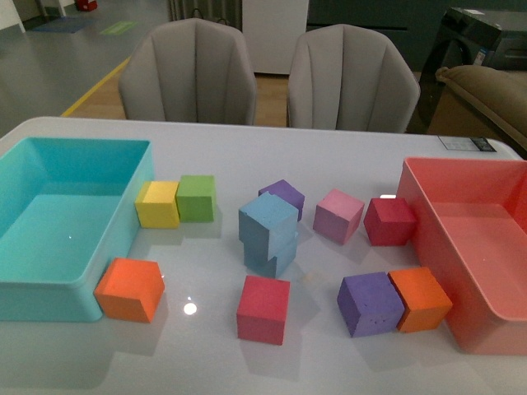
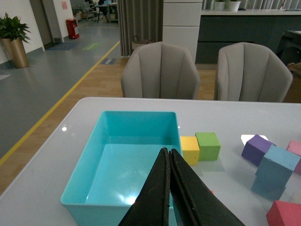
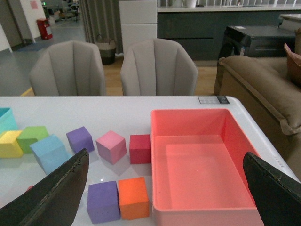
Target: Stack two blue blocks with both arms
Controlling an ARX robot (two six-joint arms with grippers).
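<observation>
2 blue blocks [image 1: 268,232] stacked mid-table; left hand [image 2: 169,188] pressed together, right hand [image 3: 164,188] spread.

The left end effector [image 2: 169,188] is pressing its fingers together; the right end effector [image 3: 164,188] is gaping wide.

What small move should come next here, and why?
Probably none beyond keeping both arms back: the upper blue block already sits on the lower blue block, slightly twisted. The left gripper is shut and empty, the right gripper open, both clear of the stack.
</observation>
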